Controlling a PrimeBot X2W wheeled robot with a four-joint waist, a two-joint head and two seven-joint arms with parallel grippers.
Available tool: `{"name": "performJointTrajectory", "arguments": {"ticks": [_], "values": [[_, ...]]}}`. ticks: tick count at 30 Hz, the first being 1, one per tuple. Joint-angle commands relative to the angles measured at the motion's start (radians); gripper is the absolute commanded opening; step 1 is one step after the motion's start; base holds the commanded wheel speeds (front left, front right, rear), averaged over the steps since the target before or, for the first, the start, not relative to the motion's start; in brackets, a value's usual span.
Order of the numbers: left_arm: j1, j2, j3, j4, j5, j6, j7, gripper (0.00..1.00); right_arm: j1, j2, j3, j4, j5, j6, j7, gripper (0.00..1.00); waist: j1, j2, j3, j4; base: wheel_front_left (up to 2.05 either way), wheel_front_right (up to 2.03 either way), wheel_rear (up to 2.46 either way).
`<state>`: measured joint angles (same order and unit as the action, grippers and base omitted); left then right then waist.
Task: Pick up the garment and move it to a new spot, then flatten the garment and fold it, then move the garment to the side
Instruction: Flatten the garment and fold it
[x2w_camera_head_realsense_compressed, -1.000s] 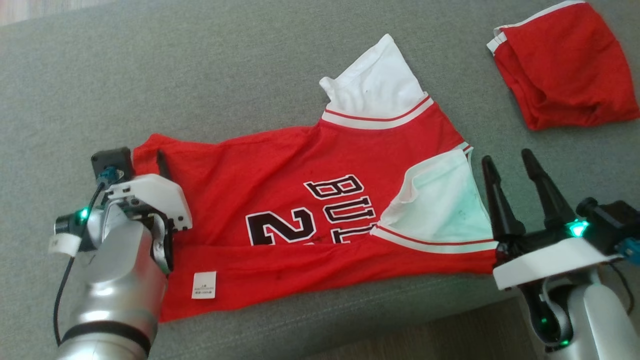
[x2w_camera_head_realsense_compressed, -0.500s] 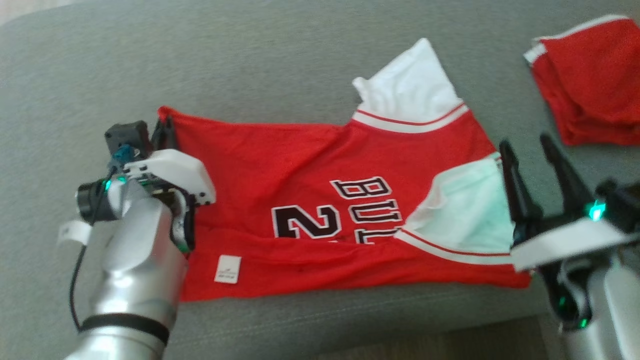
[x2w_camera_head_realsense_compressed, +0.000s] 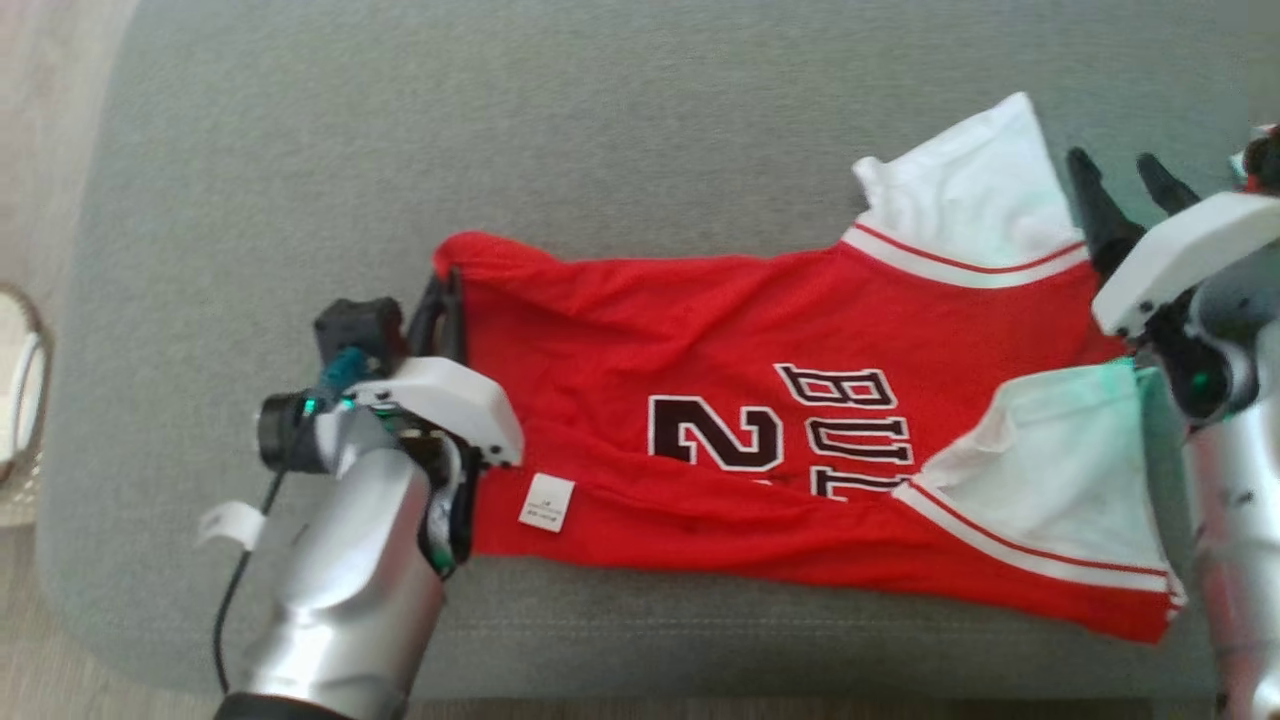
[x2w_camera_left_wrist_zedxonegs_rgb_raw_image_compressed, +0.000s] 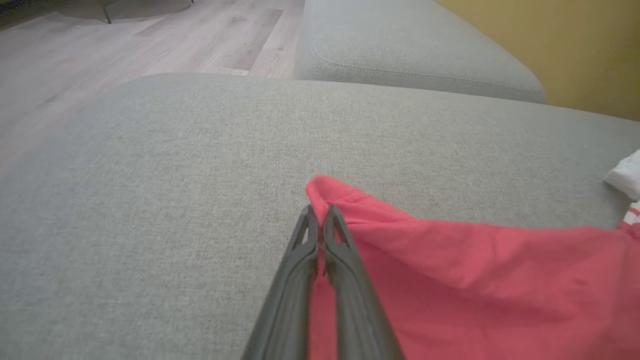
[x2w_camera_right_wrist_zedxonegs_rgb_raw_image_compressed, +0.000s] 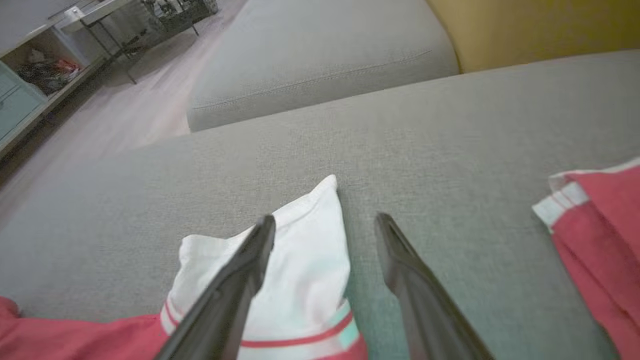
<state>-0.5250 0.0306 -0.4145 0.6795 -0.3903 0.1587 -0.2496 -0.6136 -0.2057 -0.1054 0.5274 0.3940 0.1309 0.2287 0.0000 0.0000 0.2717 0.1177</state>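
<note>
Red Bulls jersey (x2w_camera_head_realsense_compressed: 800, 330) lies partly flattened, not yet folded, on a grey sofa seat (x2w_camera_head_realsense_compressed: 600, 120). Fingers of the left gripper (x2w_camera_head_realsense_compressed: 442, 290) pinch its hem corner. The right gripper (x2w_camera_head_realsense_compressed: 1110, 160) hovers just right of its white shoulder (fingers spread apart).

The red-and-white jersey garment (x2w_camera_head_realsense_compressed: 720, 340) is soft, matt knit cloth, lightly creased. The grey couch cushion (x2w_camera_head_realsense_compressed: 400, 150) shows coarse woven fabric. The slim dark fingers (x2w_camera_left_wrist_zedxonegs_rgb_raw_image_compressed: 352, 300) look like smooth matt plastic; the silver left forearm (x2w_camera_head_realsense_compressed: 340, 580) is glossy metal.
</note>
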Motion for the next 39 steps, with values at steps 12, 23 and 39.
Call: {"name": "performJointTrajectory", "arguments": {"ticks": [12, 23, 39], "values": [[-0.085, 0.020, -0.148, -0.077, -0.119, 0.078, -0.012, 0.00, -0.289, -0.099, 0.062, 0.296, -0.096, 0.000, 0.031, 1.00, 0.0000, 0.0000, 0.083, 0.073, 0.00, 0.00, 0.00], [-0.137, 0.020, -0.214, -0.095, -0.166, 0.114, -0.012, 0.00, -0.428, -0.142, 0.190, 0.490, -0.086, 0.000, 0.040, 1.00, 0.0000, 0.0000, 0.131, 0.104, 0.00, 0.00, 0.00], [-0.155, 0.020, -0.237, -0.079, -0.191, 0.137, -0.012, 0.00, -0.450, -0.165, 0.356, 0.554, 0.035, 0.000, -0.026, 0.00, 0.0000, 0.0000, 0.127, 0.117, 0.00, 0.00, 0.00]]}}
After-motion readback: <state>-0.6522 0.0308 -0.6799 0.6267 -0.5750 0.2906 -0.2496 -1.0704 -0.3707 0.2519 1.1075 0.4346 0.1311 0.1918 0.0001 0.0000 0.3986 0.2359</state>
